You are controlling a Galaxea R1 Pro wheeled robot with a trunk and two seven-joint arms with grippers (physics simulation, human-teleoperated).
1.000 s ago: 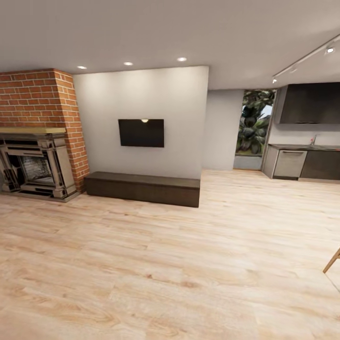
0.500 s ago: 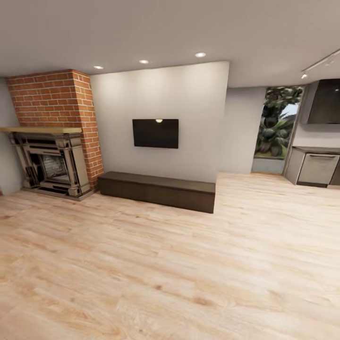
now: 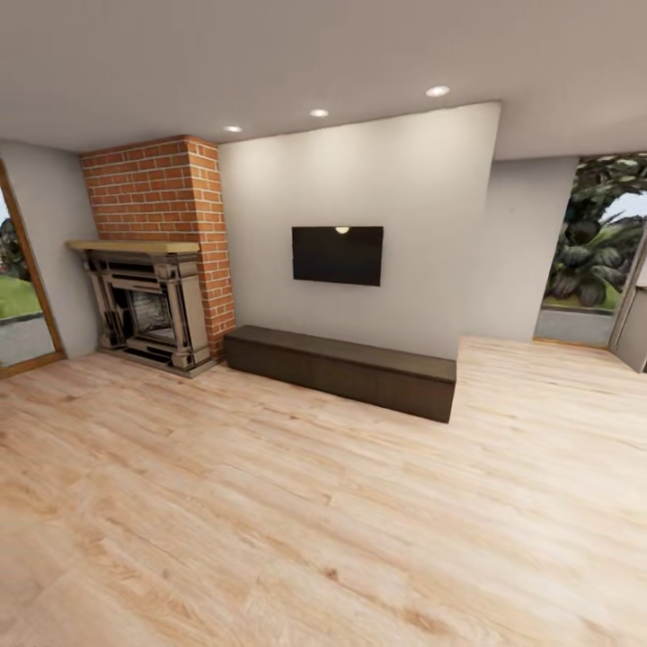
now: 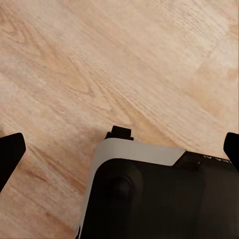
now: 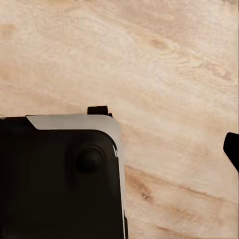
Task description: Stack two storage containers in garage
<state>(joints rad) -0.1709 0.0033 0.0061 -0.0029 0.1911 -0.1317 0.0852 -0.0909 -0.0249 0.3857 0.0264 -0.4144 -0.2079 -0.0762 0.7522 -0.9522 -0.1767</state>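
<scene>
I am in the living room, on its light wood plank floor [image 3: 323,512]. The two storage containers are out of view. My left gripper [image 4: 119,154] is open: its black fingertips [image 4: 10,152] sit far apart at the two sides of the left wrist view, with only plank floor and my own base beneath. In the right wrist view one black fingertip [image 5: 232,149] of my right gripper stands far out at the edge, over bare floor, with nothing held.
A long dark low bench [image 3: 341,370] runs along the white wall under a black TV [image 3: 337,255]. A brick fireplace [image 3: 148,305] stands left of it, a glass door [image 3: 18,296] further left, and a tall window [image 3: 598,243] at the right. My black-and-white base [image 4: 149,199] is below both wrists.
The camera has turned left, so the whole scene slid right. The kitchen cabinets left the picture on the right and the glass door came in on the left.
</scene>
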